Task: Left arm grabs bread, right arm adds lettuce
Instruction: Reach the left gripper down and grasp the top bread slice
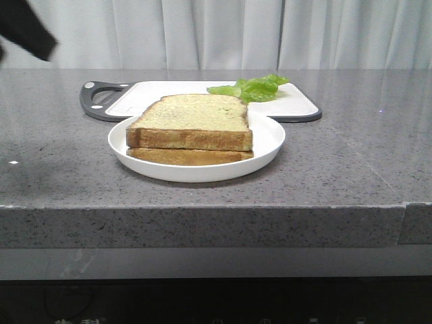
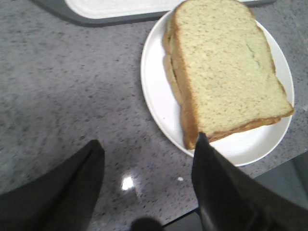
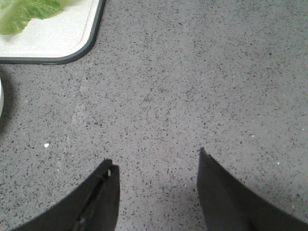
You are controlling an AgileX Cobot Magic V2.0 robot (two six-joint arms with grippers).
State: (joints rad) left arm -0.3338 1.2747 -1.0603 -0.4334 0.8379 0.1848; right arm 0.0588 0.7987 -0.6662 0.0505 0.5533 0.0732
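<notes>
The thick bread slice [image 1: 191, 123] with a yellowish speckled face and dark crust lies on top of a thinner slice [image 1: 189, 156] on a white plate [image 1: 266, 145]. In the left wrist view the bread [image 2: 226, 72] lies on the plate [image 2: 156, 91]. My left gripper [image 2: 149, 144] is open and empty above the counter beside the plate, one fingertip [image 2: 202, 142] over the bread's corner. A piece of the left arm [image 1: 27, 27] shows at the front view's upper left. The lettuce [image 1: 251, 88] lies on a white cutting board [image 1: 169, 91]; it also shows in the right wrist view [image 3: 26, 14]. My right gripper [image 3: 155, 161] is open, empty, over bare counter.
The cutting board [image 3: 57, 41] has a dark grey rim and a handle [image 1: 94, 101] at its left end. The grey speckled counter [image 1: 351, 162] ends in a front edge close to the plate. A white curtain hangs behind.
</notes>
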